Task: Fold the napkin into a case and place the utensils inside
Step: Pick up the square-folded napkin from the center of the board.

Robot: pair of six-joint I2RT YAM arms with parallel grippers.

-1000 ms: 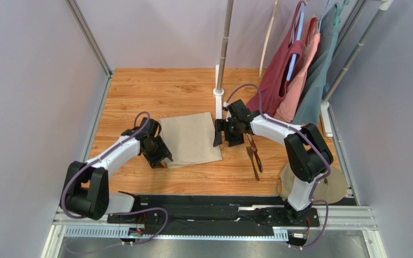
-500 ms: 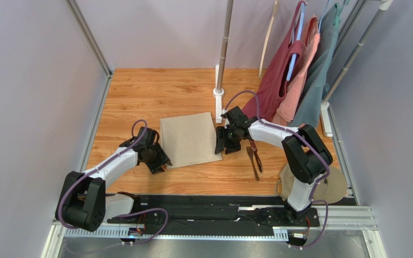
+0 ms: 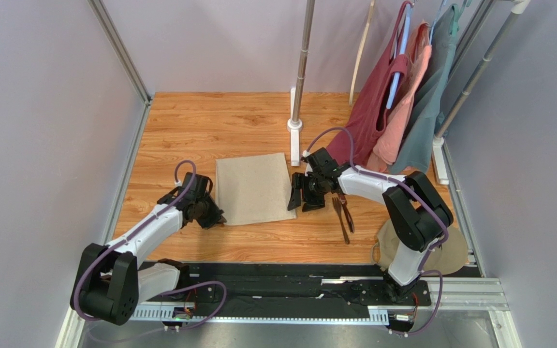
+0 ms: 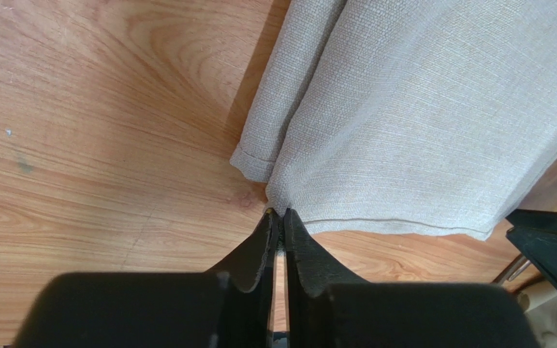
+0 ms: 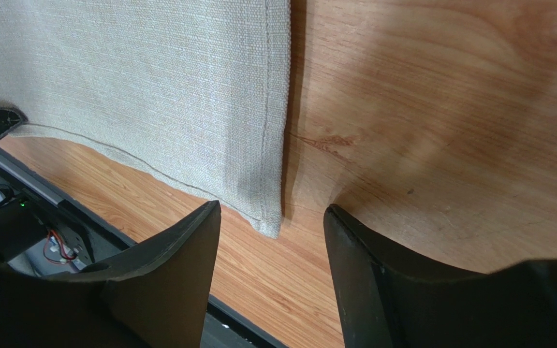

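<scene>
The beige napkin [image 3: 254, 187] lies flat on the wooden table, seen close up in the left wrist view [image 4: 419, 109] and the right wrist view [image 5: 151, 87]. My left gripper [image 3: 214, 216] [image 4: 280, 212] is shut on its near left corner, with the cloth pinched at the fingertips and a lower hem showing beside them. At the near right corner my right gripper [image 3: 299, 197] [image 5: 273, 206] is open, its fingers standing either side of the corner without touching it. The dark brown utensils [image 3: 343, 210] lie on the wood just right of the right gripper. No case shows.
A round tan disc [image 3: 434, 250] lies by the right arm's base. Maroon, salmon and grey-teal garments [image 3: 405, 109] hang at the back right. A metal pole's white base [image 3: 295, 129] stands just behind the napkin. Grey walls close in both sides.
My left gripper has closed on the napkin's near left corner. My right gripper has come down and nearer, to the near right corner. The napkin's near edge has shifted slightly.
</scene>
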